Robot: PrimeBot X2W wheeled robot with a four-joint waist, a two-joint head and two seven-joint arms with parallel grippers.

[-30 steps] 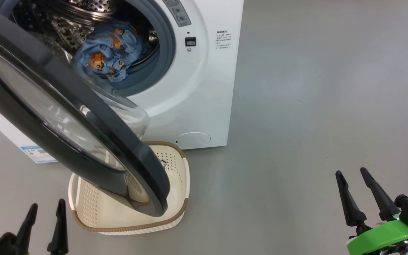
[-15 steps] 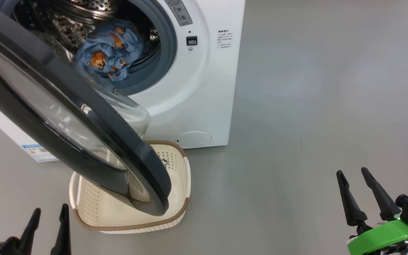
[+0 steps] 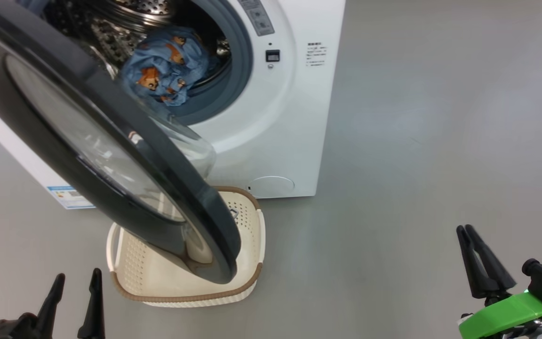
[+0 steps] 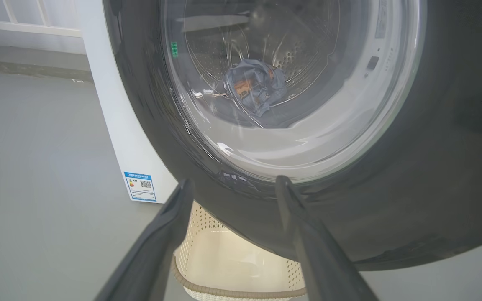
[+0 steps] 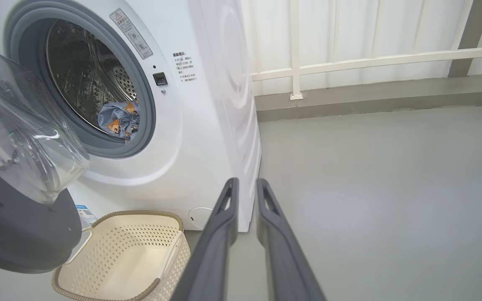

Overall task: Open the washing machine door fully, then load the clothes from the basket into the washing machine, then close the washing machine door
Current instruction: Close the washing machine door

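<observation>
I had the washing machine door (image 3: 87, 141) swung well open, its lower edge hanging over the basket (image 3: 158, 278) on the floor (image 3: 417, 141) in front of the washing machine (image 3: 290, 117). The clothes (image 3: 165, 70), a blue bear-print bundle, lay inside the steel drum (image 3: 115, 35), near the lip of the opening. The basket looked bare in the right wrist view, though the door hid one corner of it, so I could not swear nothing was tucked there.

By my reckoning, opening and loading were done and only closing the door was left.

The left gripper (image 3: 77, 275) held its fingers spread wide with nothing in them, low and near the basket. In its wrist view it faced the outer glass of the door, apparently short of touching it. The right gripper (image 3: 465, 229) sat well apart over bare floor. Its fingers were drawn almost together on nothing, with only a slit between them.
</observation>
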